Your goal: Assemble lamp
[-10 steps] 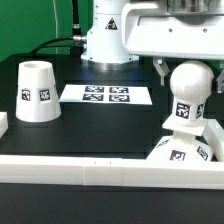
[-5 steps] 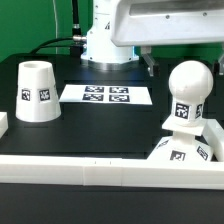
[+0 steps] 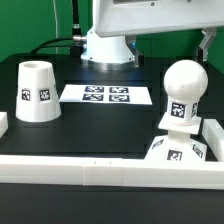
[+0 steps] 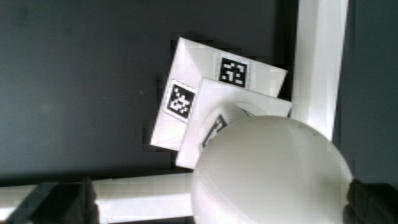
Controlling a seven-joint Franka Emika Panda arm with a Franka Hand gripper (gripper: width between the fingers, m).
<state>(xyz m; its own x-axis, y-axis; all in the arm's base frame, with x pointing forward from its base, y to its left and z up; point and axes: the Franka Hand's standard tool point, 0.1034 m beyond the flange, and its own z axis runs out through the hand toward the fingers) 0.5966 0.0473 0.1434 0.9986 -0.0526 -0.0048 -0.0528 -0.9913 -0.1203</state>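
The round-headed bulb (image 3: 182,92) stands upright on the low sloped base (image 3: 176,152) at the front of the exterior view's right. My gripper (image 3: 171,56) hangs open just above the bulb's head, one finger on each side, not touching it. In the wrist view the bulb's head (image 4: 267,170) sits close to the right one of my dark fingers (image 4: 54,203), with the tagged base (image 4: 199,100) beyond it. The tapered shade (image 3: 36,92) stands alone, narrow end up, at the exterior view's left.
The marker board (image 3: 106,95) lies flat near the arm's white pedestal (image 3: 108,45). A long white rail (image 3: 90,170) runs along the front edge. Another rail (image 4: 322,60) runs beside the base in the wrist view.
My arm has risen and the fingers have lifted clear of the bulb's sides to above its head. The bulb stays standing on the base.
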